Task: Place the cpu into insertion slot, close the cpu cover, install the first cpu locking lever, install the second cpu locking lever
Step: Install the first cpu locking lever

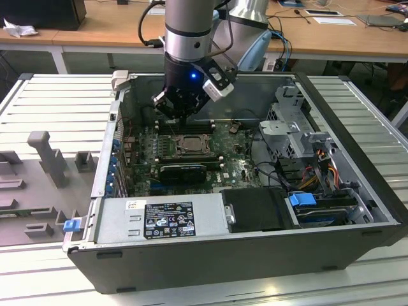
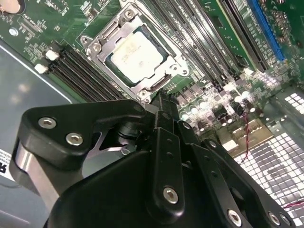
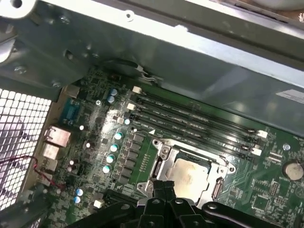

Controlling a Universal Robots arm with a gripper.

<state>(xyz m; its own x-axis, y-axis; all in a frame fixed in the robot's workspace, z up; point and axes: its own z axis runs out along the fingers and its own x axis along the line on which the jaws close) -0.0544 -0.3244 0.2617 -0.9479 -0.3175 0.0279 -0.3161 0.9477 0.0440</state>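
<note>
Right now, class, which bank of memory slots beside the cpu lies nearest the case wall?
The bank between cpu and case wall; the other bank lies beyond it, toward the blue slot.

Bright, even room light fills the exterior view, yet the inside of the computer case [image 1: 255, 255] is shadowed beneath the arm [image 1: 188, 25], where a blue light [image 1: 192, 76] glows. In the second wrist view glare whitens the capacitors [image 2: 237, 92] and mesh wall [image 2: 280, 142]; the black hand [image 2: 161, 100] reads as dark shadow, and the cpu [image 2: 135, 53] shines dully.
</note>
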